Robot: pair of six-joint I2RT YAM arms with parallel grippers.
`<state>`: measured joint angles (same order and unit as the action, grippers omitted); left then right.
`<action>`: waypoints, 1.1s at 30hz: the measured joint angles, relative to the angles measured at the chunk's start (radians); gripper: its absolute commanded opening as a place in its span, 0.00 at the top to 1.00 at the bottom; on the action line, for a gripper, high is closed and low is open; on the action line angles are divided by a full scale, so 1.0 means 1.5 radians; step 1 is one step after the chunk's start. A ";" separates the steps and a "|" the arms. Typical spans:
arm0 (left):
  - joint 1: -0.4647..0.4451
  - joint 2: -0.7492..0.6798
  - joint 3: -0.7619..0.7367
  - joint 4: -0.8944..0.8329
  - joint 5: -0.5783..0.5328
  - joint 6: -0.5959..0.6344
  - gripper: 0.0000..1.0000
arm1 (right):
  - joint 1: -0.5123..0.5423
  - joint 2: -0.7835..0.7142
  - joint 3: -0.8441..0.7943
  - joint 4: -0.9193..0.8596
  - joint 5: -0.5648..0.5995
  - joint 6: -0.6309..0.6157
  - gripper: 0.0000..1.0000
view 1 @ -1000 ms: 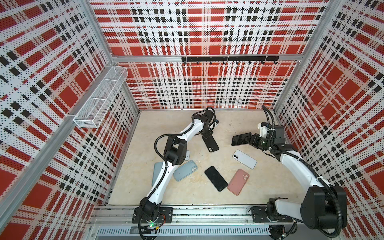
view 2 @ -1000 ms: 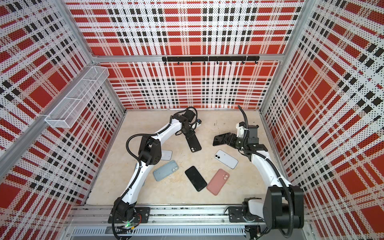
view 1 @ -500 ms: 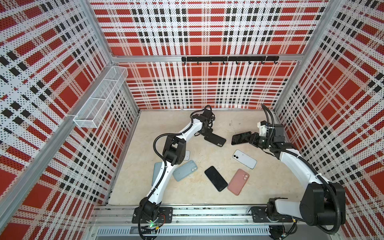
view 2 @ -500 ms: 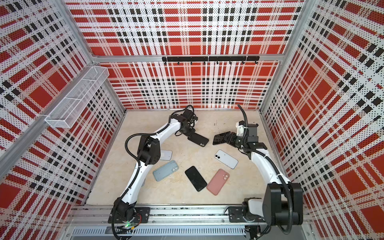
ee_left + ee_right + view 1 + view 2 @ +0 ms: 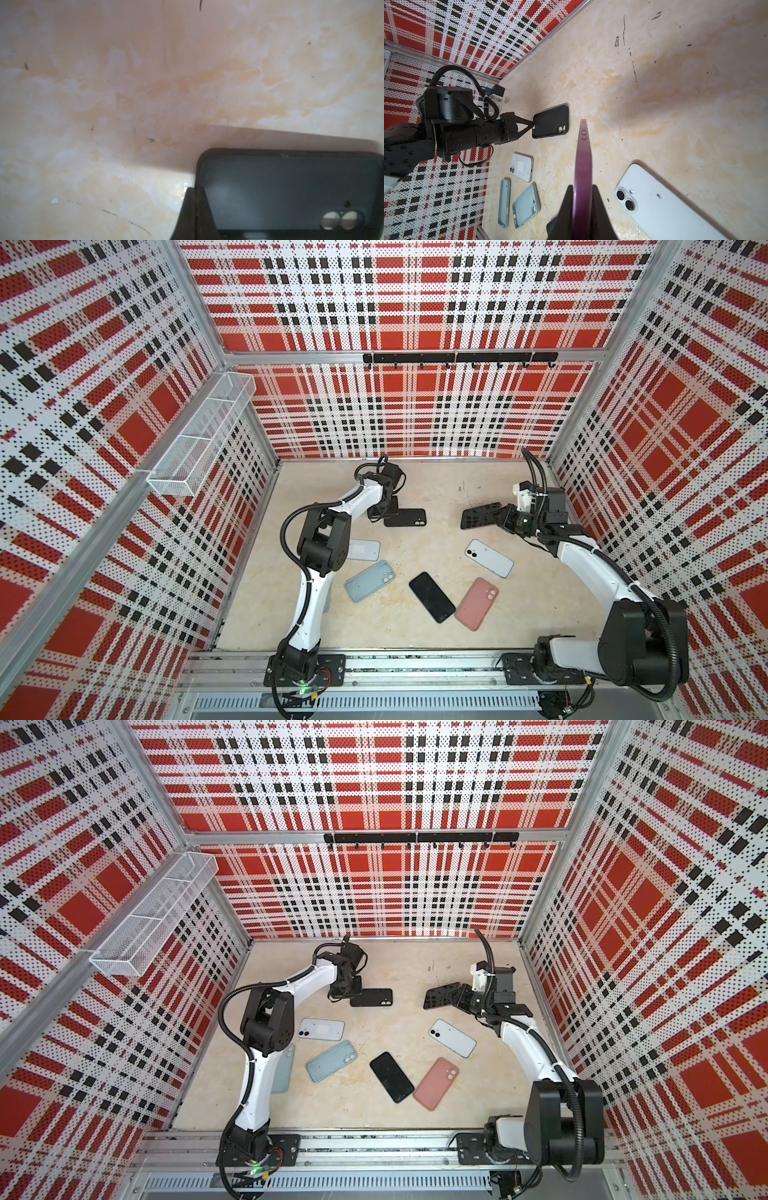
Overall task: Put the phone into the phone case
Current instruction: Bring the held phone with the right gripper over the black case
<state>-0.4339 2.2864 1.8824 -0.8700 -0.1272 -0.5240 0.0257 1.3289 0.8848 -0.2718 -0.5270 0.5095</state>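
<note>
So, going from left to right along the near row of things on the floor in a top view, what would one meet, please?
Half-hidden case behind the left arm → blue case → black phone → pink case.

White wire basket (image 5: 199,435) high at left; black hook rail (image 5: 459,358) across back; red plaid perforated panels (image 5: 415,294) around.

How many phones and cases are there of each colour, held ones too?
Black: 2, the black case and the black phone
Purple: 1, the purple phone
White: 2, the right white phone and the left white phone
Light blue: 2, the blue case and the second blue case
Pink: 1, the pink one
Total: 8
</note>
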 measured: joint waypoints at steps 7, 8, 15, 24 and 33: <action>-0.004 -0.002 -0.001 0.035 0.012 -0.039 0.83 | 0.007 0.023 0.003 0.004 -0.026 0.002 1.00; -0.003 -0.004 -0.002 0.038 0.013 -0.038 0.78 | 0.011 0.029 0.009 0.003 -0.028 0.001 1.00; 0.018 -0.116 -0.100 0.101 0.051 -0.016 0.51 | 0.064 0.108 0.109 -0.008 -0.027 -0.004 1.00; 0.125 -0.325 -0.350 0.370 0.241 -0.036 0.33 | 0.153 0.303 0.285 0.040 -0.055 0.009 1.00; 0.141 -0.293 -0.479 0.536 0.341 -0.104 0.33 | 0.209 0.497 0.465 0.040 -0.086 0.015 1.00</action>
<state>-0.2230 1.8465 1.1645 -0.0662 0.3843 -0.6804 0.3389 2.0750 1.5829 -0.2115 -0.6559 0.5316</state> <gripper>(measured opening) 0.668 0.118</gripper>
